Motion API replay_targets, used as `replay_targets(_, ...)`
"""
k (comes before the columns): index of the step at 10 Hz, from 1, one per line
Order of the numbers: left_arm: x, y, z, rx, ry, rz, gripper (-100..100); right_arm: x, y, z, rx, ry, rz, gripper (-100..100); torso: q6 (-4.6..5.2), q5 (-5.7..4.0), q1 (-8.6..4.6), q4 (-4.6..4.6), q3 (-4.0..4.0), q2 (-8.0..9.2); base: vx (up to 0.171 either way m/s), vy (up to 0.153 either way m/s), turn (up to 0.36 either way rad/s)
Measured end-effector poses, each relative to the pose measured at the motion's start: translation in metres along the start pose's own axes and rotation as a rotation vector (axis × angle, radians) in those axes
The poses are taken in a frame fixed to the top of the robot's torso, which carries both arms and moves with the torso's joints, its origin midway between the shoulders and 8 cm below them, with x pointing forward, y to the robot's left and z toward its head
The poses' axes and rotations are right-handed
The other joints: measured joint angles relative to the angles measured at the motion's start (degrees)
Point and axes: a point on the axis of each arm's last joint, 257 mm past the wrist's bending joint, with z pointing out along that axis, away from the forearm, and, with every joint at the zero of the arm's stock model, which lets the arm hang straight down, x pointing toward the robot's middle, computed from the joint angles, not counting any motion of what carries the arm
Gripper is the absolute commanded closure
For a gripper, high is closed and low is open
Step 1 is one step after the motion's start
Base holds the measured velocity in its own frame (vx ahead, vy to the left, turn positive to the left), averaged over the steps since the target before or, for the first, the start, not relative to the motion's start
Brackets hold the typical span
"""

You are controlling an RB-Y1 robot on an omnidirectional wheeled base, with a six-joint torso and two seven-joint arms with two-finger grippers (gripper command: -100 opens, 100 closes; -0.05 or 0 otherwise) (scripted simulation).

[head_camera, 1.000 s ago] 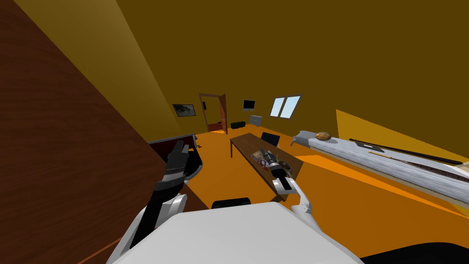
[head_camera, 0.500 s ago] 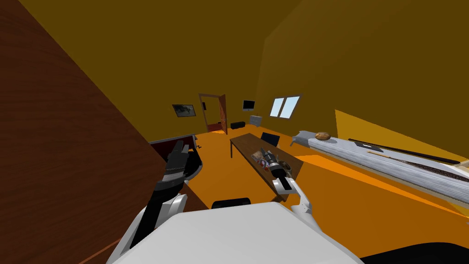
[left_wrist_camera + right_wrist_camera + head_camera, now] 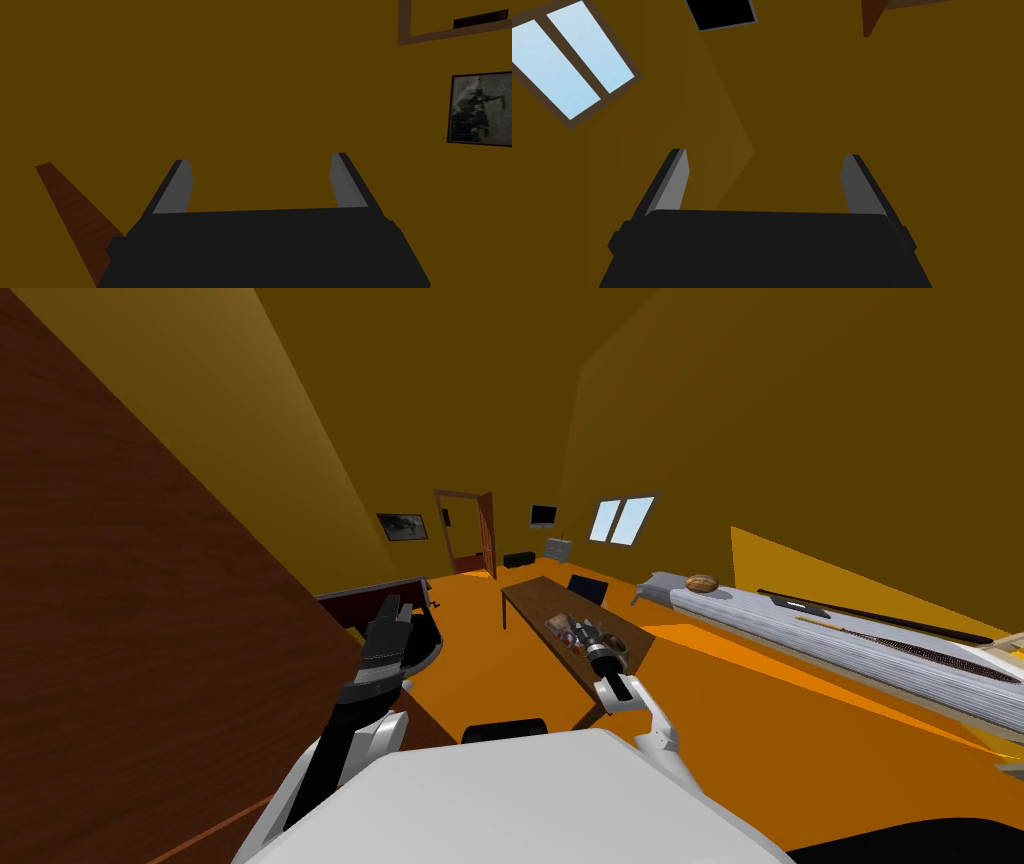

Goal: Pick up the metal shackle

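Shifted slightly myself; left claw (image 3: 260, 162), right claw (image 3: 767, 157) spread.

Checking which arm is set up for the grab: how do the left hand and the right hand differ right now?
The left hand is up beside the brown wood panel, apart from the table; the right hand stretches toward the table and its small items. The left hand's forearm is dark; the right hand's has a white segment. Both are open and hold nothing.
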Motion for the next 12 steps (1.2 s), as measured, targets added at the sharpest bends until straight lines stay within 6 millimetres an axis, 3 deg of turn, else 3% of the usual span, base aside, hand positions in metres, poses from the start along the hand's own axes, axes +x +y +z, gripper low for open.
replay_targets(3,0.0,0.0,0.0,0.0,0.0,0.0,0,0.009,-0.004,0.001,0.015,0.025,-0.045,-100,-0.01,0.04,0.17,-0.08,-0.2,-0.35,-0.021,-0.008,0.001)
replay_targets(10,0.0,0.0,0.0,0.0,0.0,0.0,0,0.009,-0.004,0.001,0.015,0.026,-0.046,-100,0.0,0.06,0.25,-0.11,-0.28,-0.47,0.014,0.01,-0.012)
replay_targets(12,0.0,0.0,0.0,0.0,0.0,0.0,0,0.022,-0.01,-0.001,0.013,0.067,-0.145,-100,0.0,0.1,0.43,-0.17,-0.45,-0.77,0.088,0.063,-0.076)
